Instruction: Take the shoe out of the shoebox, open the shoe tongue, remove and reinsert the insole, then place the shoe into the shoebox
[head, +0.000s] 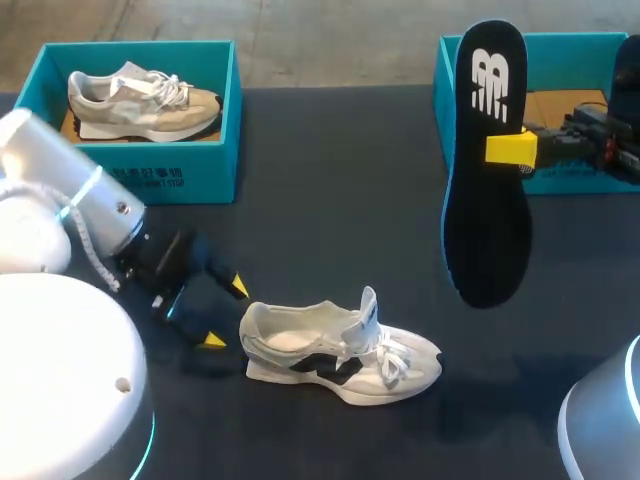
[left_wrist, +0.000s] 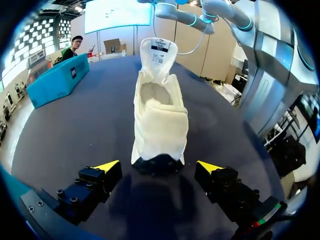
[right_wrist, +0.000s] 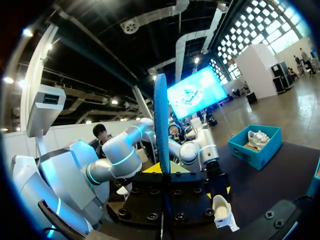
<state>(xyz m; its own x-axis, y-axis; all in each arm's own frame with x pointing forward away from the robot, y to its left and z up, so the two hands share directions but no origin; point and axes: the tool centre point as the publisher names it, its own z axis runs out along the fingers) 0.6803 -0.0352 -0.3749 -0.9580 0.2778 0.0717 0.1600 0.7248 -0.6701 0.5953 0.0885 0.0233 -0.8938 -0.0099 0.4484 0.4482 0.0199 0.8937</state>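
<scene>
A white shoe with black side marks lies on the dark table, toe to the right and tongue standing up. My left gripper is open just behind its heel. In the left wrist view the shoe stretches away ahead of the gripper, its heel close to the gap between the spread fingers and touching neither. My right gripper is shut on a black insole held upright in the air in front of the right shoebox. The right wrist view shows the insole edge-on, rising from the gripper.
A teal shoebox at the back left holds a second, beige shoe. The right shoebox at the back right is partly hidden by my right arm. Dark table surface lies between the two boxes and in front of the shoe.
</scene>
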